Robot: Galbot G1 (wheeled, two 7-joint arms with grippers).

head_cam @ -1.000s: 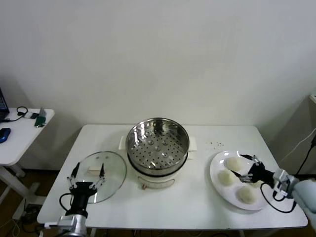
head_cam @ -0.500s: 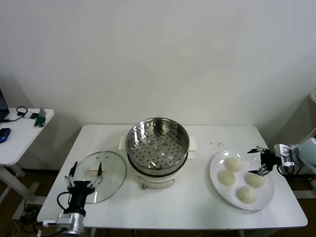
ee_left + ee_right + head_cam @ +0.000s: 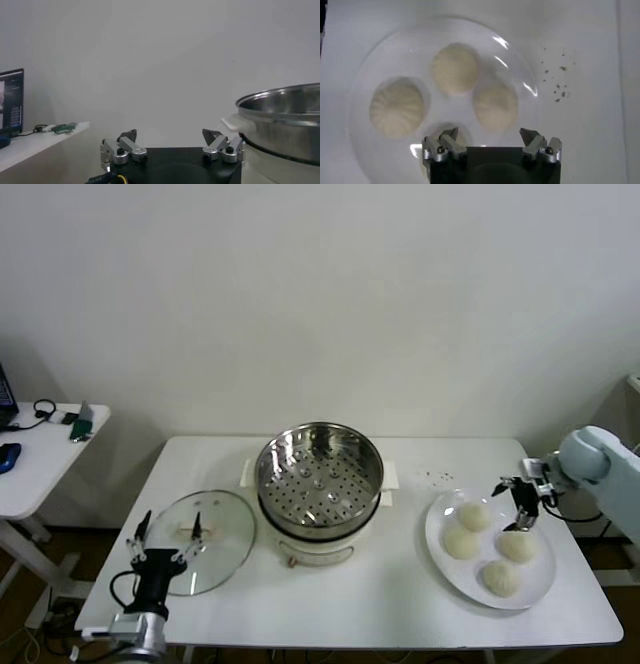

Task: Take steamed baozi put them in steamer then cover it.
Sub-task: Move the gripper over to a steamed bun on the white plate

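Left gripper (image 3: 165, 532) spread wide, holding nothing, at the lid's (image 3: 222, 536) near edge. Steamer (image 3: 320, 474) mid-table, no buns inside. Four buns (image 3: 461, 542) on the plate (image 3: 437, 559). Right gripper (image 3: 516, 503) wide open above them, holding nothing.

Cover (image 3: 200, 540) left of steamer (image 3: 319, 483)

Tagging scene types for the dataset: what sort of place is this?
Probably a lab or office room staged as a kitchen task, not a real kitchen: a plain white table against a bare wall, a side desk with a mouse and cables, and a steamer with a plate of baozi.
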